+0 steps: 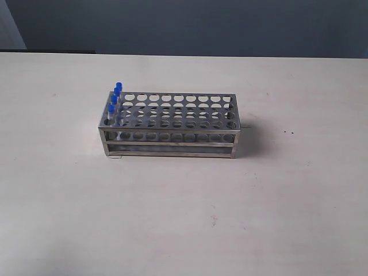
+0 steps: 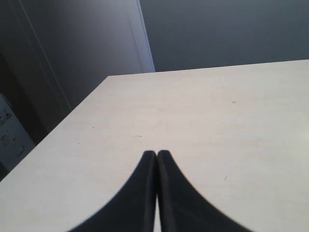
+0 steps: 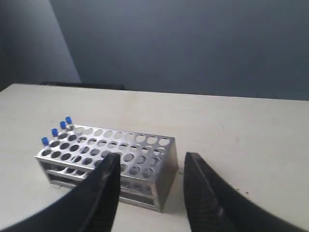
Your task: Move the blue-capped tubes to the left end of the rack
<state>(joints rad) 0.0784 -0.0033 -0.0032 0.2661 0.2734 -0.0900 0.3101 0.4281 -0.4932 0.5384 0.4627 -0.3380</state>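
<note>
The shiny steel rack stands in the middle of the pale table. The blue-capped tubes stand upright in one column of holes at its left end. In the right wrist view the rack lies ahead, with the blue-capped tubes at its far end. My right gripper is open and empty, above and short of the rack's near end. My left gripper is shut with nothing in it, over bare table, and the rack is outside its view. Neither arm appears in the exterior view.
The pale table reaches all round the rack. A dark wall runs behind its far edge. In the left wrist view the table edge drops off beside a dark grey panel.
</note>
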